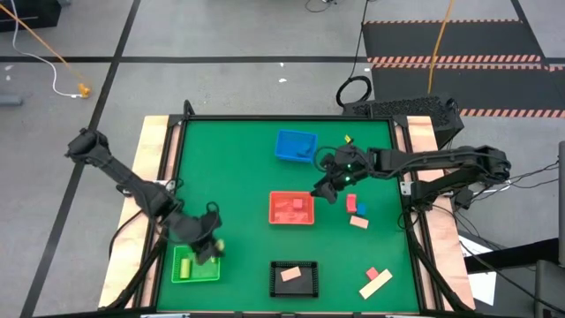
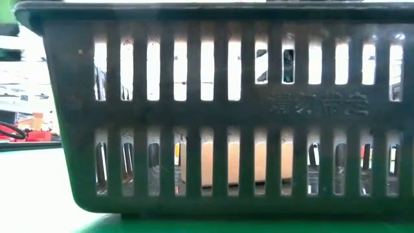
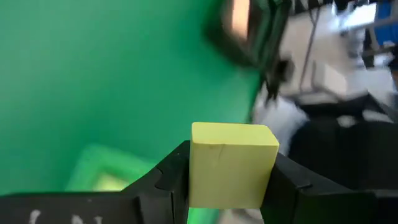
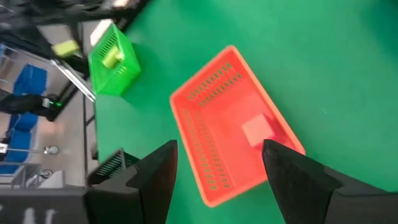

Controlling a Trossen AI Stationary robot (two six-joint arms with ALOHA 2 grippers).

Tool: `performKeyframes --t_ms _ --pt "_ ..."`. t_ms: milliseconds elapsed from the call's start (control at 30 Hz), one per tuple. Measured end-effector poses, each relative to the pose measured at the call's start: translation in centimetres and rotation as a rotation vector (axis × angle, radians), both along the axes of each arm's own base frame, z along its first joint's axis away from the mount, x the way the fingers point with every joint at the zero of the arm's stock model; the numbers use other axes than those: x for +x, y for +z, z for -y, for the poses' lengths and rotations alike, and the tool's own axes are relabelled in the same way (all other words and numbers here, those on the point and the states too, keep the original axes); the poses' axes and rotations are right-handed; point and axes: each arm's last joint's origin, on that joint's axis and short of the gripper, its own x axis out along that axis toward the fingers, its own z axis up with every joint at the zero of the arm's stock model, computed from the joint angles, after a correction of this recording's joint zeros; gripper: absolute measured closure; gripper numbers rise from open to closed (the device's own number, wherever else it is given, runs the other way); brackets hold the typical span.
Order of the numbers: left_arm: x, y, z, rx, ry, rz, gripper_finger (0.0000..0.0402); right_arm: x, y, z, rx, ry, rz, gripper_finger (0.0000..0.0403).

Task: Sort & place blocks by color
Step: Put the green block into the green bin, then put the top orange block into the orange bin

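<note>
My left gripper (image 1: 212, 245) hangs over the near-left green bin (image 1: 196, 267), shut on a yellow block (image 3: 233, 163). The green bin holds another yellow block (image 1: 185, 265). My right gripper (image 4: 217, 163) is open and empty above the far right part of the red bin (image 4: 230, 124), where a pink block (image 4: 256, 132) lies on the floor. A tan block (image 1: 291, 275) rests in the black bin (image 1: 293, 277). Red (image 1: 351, 202), blue (image 1: 361, 210) and tan (image 1: 358, 222) blocks lie on the mat right of the red bin. A pink block (image 1: 374, 273) and a tan bar (image 1: 375, 284) lie near the near right corner. My left gripper pinches the yellow block between its two fingers (image 3: 169, 177), one on each of two opposite side faces (image 3: 198, 180). The block's end sticks out beyond the fingertips. It is lifted clear, above the green bin's right rim.
The blue bin (image 1: 296, 145) stands at the far middle, with a small yellow block (image 1: 347, 139) to its right. The black bin's slotted wall (image 2: 220, 110) fills the low view. Bare green mat (image 1: 238, 168) lies between the bins.
</note>
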Motion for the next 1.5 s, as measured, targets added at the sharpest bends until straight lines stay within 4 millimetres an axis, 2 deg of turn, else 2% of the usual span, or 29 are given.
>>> performKeyframes --t_ms 133,200,400,533,600,733,833,1000,1300,1500 --pt "-1.9 -0.3 2.3 -0.080 -0.059 -0.103 0.0267 -0.5 -1.3 -0.1 0.006 0.001 -0.040 0.0179" --pt "-2.8 -0.5 2.8 -0.081 -0.033 -0.154 0.0267 -0.8 -2.0 -0.1 0.010 -0.001 -0.064 0.0179" --pt "-5.0 -1.5 3.1 -0.039 0.088 -0.335 0.0267 -1.7 -3.8 -0.2 0.031 -0.009 -0.139 0.0179" --pt "-5.7 -1.8 3.1 -0.027 0.133 -0.397 0.0265 -2.2 -4.8 -0.3 0.025 0.000 -0.172 0.0179" --pt "-5.9 -1.8 3.2 -0.032 0.138 -0.407 0.0242 -2.6 -5.4 -0.3 0.027 0.001 -0.190 0.0179" --pt "-6.0 -1.8 3.2 -0.044 0.151 -0.418 0.0192 -3.1 -6.2 -0.4 0.030 0.002 -0.220 0.0179" --pt "-6.0 -1.8 3.3 -0.048 0.156 -0.422 0.0181 -3.3 -6.5 -0.4 0.034 0.000 -0.238 0.0179" --pt "-5.9 -1.8 3.2 -0.043 0.171 -0.402 0.0193 -3.8 -6.4 -0.5 0.084 -0.041 -0.288 0.0179" --pt "-4.2 -1.5 2.3 0.047 0.227 -0.198 0.0222 -5.8 -4.5 -0.7 0.153 -0.140 -0.294 0.0179" --pt "-2.3 -1.1 1.0 0.160 0.236 -0.047 0.0223 -8.0 -4.9 -0.6 0.126 -0.334 -0.478 0.0179"
